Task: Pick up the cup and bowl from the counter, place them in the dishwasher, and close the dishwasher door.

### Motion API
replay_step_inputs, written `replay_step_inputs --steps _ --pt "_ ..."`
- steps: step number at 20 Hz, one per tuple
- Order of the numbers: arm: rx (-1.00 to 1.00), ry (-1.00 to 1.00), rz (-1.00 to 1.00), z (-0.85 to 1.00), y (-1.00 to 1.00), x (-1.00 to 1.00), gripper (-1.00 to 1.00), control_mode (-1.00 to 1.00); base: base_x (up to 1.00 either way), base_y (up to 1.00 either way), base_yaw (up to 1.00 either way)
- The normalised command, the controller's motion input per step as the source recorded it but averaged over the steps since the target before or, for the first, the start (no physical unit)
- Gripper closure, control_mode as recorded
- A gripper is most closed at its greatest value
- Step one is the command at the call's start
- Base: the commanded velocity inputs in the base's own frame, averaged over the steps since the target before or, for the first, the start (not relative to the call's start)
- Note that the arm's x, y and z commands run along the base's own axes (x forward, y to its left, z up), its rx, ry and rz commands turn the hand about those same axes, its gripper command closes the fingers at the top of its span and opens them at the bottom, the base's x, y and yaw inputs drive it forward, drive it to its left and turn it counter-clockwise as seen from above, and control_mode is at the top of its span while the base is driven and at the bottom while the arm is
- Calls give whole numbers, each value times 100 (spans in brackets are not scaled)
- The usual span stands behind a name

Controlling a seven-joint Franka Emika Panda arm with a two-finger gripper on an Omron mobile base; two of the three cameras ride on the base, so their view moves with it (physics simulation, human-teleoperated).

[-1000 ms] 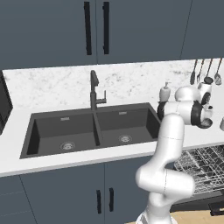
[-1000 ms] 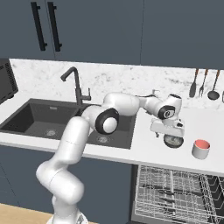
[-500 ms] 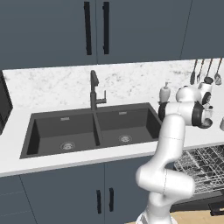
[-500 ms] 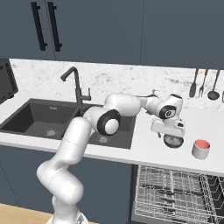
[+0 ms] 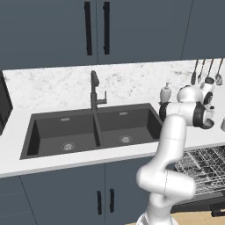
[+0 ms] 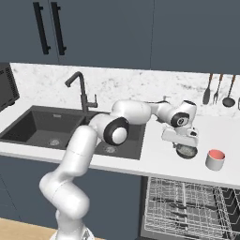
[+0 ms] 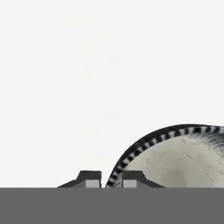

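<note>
Fingers [image 7: 108,181] sit close together, and you can see the striped rim of the bowl [image 7: 175,162] pinched between the two dark tips in the hand view. The bowl is pale inside with a black and white edge. In the right base view the bowl [image 6: 186,151] rests on the white bench [image 6: 154,157], right under the hand, to the right of the black sink [image 6: 56,133]. The cup [image 6: 215,160] stands on the bench just to the right of the bowl, not touching it. It is white with a red inside. Below the bench edge you can see the dishwasher [image 6: 187,211] with its silver wire rack pulled out. In the left base view the same rack [image 5: 202,169] pokes out at the lower right, behind the white arm. A tall black tap [image 5: 95,90] stands behind the middle of the sink.
</note>
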Motion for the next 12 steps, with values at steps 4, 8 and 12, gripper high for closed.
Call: replay_step_inputs --steps 4,8,12 --pt "-1 -18 7 0 67 -57 100 -100 0 0 0" --pt "-5 -21 11 0 80 -72 100 -100 0 0 0" --pt "-10 -22 13 0 80 -100 100 -100 0 0 0"
